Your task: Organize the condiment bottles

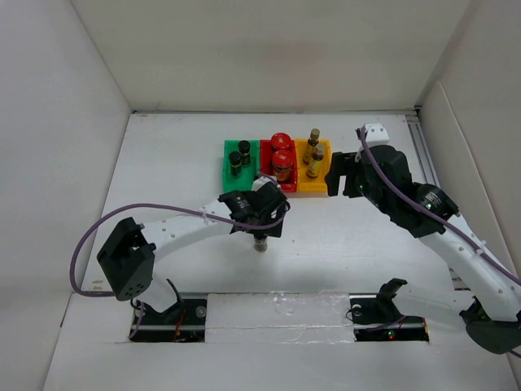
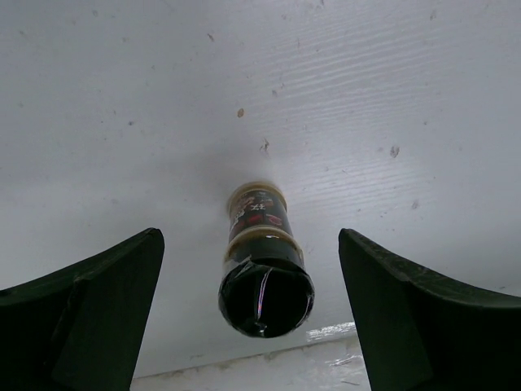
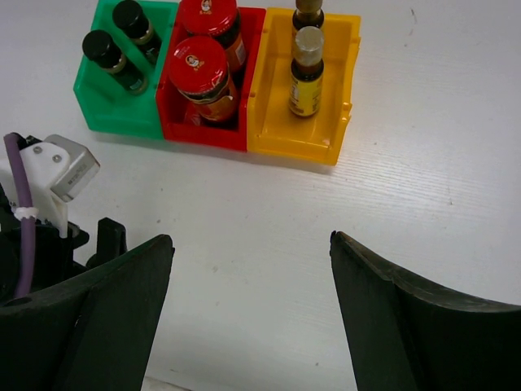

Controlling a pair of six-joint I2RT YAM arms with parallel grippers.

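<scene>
A short dark bottle with a black cap (image 2: 265, 293) stands upright on the white table, between the wide-open fingers of my left gripper (image 2: 251, 236) without touching them. In the top view it (image 1: 260, 243) shows just below the left gripper (image 1: 260, 226). Two more black-capped bottles (image 3: 102, 53) stand in the green bin (image 3: 110, 114). Two red-capped jars (image 3: 199, 69) are in the red bin (image 3: 203, 134). Two slim yellow-labelled bottles (image 3: 307, 77) are in the yellow bin (image 3: 297, 140). My right gripper (image 3: 251, 236) is open and empty over the table to the right of the bins.
The three bins (image 1: 281, 167) stand side by side at the middle back of the table. White walls enclose the table on the left, back and right. The left arm's wrist and purple cable (image 3: 32, 212) show at the left of the right wrist view.
</scene>
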